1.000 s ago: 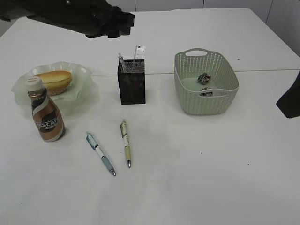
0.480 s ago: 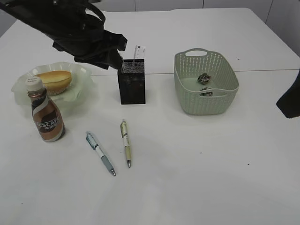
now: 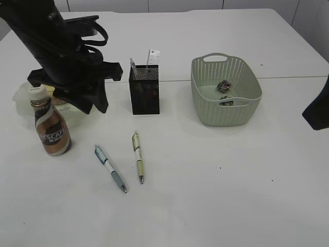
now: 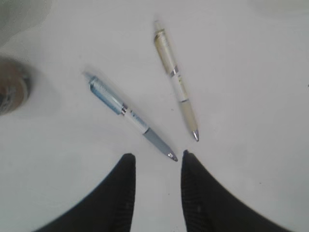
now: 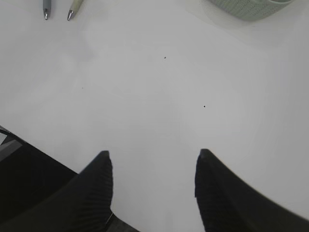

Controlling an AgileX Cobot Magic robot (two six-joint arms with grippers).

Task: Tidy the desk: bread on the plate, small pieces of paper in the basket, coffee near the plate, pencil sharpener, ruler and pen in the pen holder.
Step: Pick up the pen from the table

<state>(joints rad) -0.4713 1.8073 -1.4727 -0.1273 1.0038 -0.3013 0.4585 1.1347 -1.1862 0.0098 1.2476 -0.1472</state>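
Note:
A blue pen (image 3: 110, 168) (image 4: 130, 116) and a cream pen (image 3: 138, 163) (image 4: 175, 80) lie on the white table in front of the black mesh pen holder (image 3: 144, 95), which holds a pen and a ruler (image 3: 151, 55). My left gripper (image 4: 157, 157) is open and empty, above the table just short of the pen tips; in the exterior view (image 3: 95, 105) it hangs by the coffee bottle (image 3: 50, 128). The arm hides most of the plate (image 3: 23, 90) and the bread. The green basket (image 3: 203, 85) holds crumpled paper (image 3: 223, 85). My right gripper (image 5: 152, 157) is open and empty.
The right arm (image 3: 317, 108) rests at the right edge of the exterior view. The pen tips (image 5: 46, 12) and the basket's edge (image 5: 241, 7) show at the top of the right wrist view.
My left arm has swung from above the pen holder down and to the left, in front of the plate, toward the two pens. Nothing else moved.

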